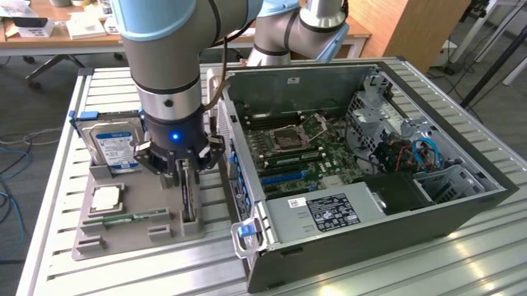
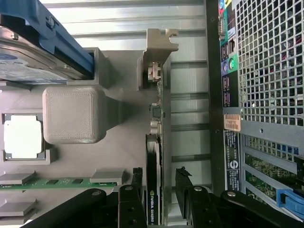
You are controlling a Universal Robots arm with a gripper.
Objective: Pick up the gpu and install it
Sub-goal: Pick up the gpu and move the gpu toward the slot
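The claw [image 2: 159,172] hangs spread, one finger on either side of the gpu [image 2: 153,159], which stands on edge in the grey holder [image 2: 124,142] (its metal bracket at the end farthest from the claw).

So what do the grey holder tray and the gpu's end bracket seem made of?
Holder tray: matte grey plastic, probably 3D printed, going by the fine grid texture on its block. Bracket of the gpu: thin sheet metal, dull silvery finish, with cut notches and a folded tab; it could be steel, the look leaves that open.
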